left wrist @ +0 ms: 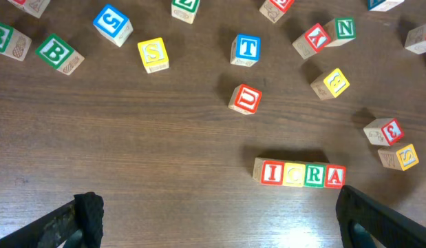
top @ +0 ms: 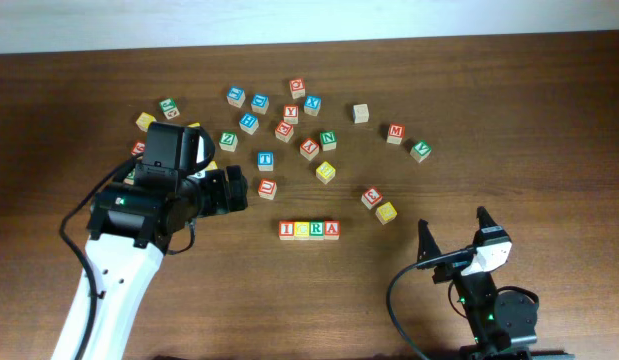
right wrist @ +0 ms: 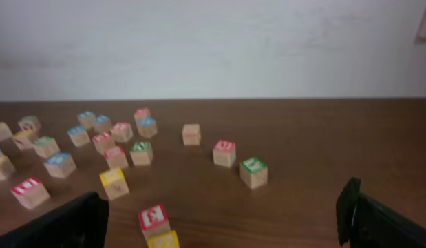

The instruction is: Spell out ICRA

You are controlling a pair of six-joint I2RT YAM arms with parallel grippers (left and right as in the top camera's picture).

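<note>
The word looks finished. Red I, yellow C, green R and red A stand in one straight row, letters up and touching side to side. The row sits near the middle of the bench, nearer than the scatter of loose cubes. The closest strays are the red U cube, farther back and left of the row, and a yellow cube off to its right; neither touches it. The left tool hangs left of the row, fingers wide apart with nothing between them. The right tool, near and to the right, is likewise spread and empty. So the step in hand seems to be the close of the task, not another pick. The next move should only call for drawing both arms away without brushing the row. In the left wrist view one finger appears close to the A end, so that side wants care.
</note>
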